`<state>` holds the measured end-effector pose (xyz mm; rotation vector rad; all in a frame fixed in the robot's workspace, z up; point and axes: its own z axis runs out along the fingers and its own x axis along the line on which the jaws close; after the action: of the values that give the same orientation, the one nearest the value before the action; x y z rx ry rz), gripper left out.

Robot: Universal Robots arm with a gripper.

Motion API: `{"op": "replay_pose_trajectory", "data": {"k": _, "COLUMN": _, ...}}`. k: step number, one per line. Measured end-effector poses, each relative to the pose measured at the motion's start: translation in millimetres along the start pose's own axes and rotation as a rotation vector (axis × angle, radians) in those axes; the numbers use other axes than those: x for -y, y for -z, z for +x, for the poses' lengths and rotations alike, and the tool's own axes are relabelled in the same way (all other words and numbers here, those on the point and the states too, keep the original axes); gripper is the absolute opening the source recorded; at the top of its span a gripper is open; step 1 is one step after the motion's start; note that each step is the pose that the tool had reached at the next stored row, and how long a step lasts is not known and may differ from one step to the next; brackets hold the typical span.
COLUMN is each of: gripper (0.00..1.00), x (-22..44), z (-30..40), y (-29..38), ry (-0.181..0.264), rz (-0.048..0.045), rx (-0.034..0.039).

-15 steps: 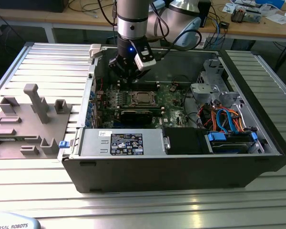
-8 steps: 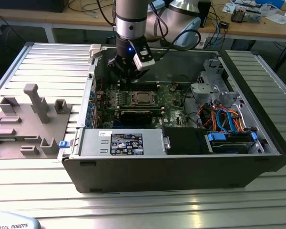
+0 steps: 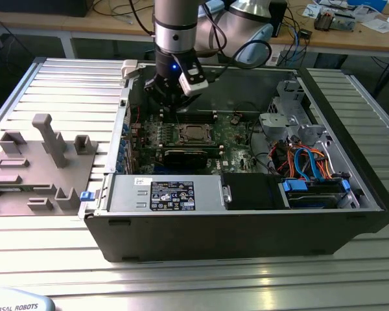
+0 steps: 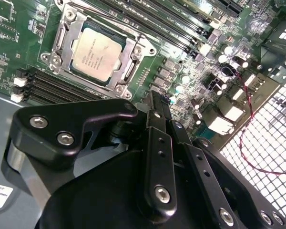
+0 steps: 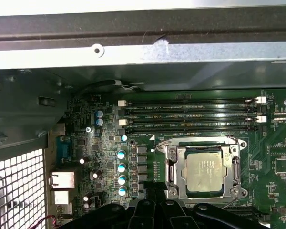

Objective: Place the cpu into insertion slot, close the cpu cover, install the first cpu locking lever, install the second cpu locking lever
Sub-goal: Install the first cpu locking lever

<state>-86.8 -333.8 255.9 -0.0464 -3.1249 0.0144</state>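
The cpu point(image 4: 96, 53) sits seated in the insertion slot point(image 4: 62, 36) on the motherboard inside the open computer case point(image 3: 350, 214), cpu cover point(image 5: 173, 164) framing it. The gripper point(image 4: 157, 102) hovers beside, jaws together, empty.

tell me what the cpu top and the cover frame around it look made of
The cpu top looks like dull, brushed silver metal: matte sheen, faint print. The cpu cover looks like brighter bare steel, probably stamped, judging by its glinting edges and thin frame.
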Motion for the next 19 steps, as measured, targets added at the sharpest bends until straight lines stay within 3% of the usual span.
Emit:
{"op": "replay_pose_trajectory", "data": {"k": 10, "gripper": 0.11, "x": -2.0, "z": 5.6, "y": -0.1, "ry": 0.000, "rz": -0.0039, "rx": -0.0001}}
{"op": "replay_pose_trajectory", "data": {"k": 19, "gripper": 0.11, "x": -15.2, "z": 13.6, "y": -1.3, "ry": 0.009, "rz": -0.0062, "rx": -0.0001}}
